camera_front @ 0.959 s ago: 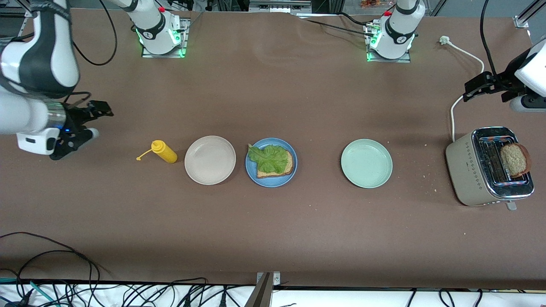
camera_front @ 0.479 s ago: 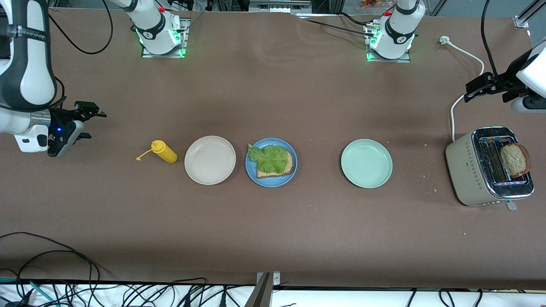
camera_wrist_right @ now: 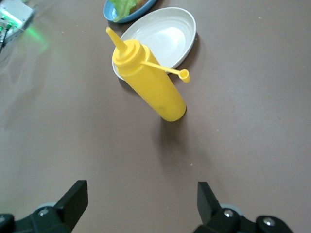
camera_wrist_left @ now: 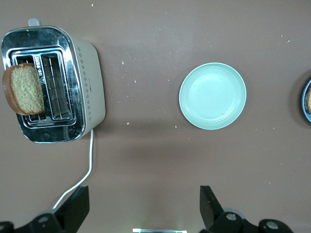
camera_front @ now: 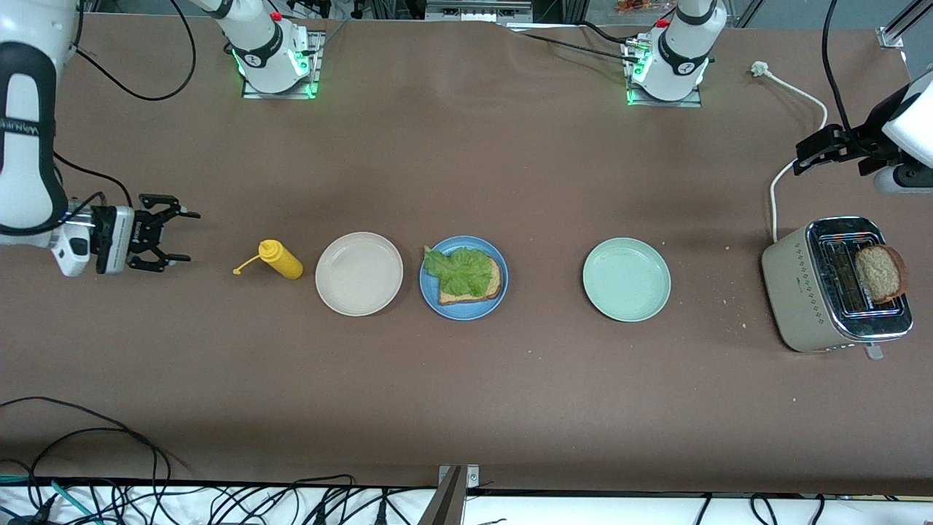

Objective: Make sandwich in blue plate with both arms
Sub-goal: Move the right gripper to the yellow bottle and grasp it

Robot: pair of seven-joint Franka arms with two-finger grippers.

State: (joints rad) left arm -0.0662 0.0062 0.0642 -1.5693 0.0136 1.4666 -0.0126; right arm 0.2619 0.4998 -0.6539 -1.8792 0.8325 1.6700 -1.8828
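Right end effector (camera_front: pixel 178 237): fingers spread wide, nothing held or touched; it is carried low over the table (camera_front: pixel 466 408) at the right arm's end, aimed along the row of things toward the yellow squeeze bottle (camera_front: pixel 280 259), which stands just ahead of it with cap open and its tethered cap hanging to one side. Past the bottle, in the same line from this end effector, a beige plate (camera_front: pixel 358 273) is found bare, then the blue plate (camera_front: pixel 463 278). On the blue plate one slice of brown bread (camera_front: pixel 490 286) is laid flat, covered by a crinkled lettuce leaf (camera_front: pixel 459 270); the long axis of the leaf runs roughly along the row of plates, its ragged end directed toward the right end effector and overhanging the slice. Left end effector (camera_front: pixel 809 151): fingers likewise spread wide, nothing gripped; it is held in the air at the left arm's end of the table, over bare surface near the white power cord (camera_front: pixel 774 197). Below and just beside it a beige toaster (camera_front: pixel 802 292) is set, with a second bread slice (camera_front: pixel 880 273) standing in a slot. A pale mint-green plate (camera_front: pixel 626 279) lies bare between the toaster and the blue plate.
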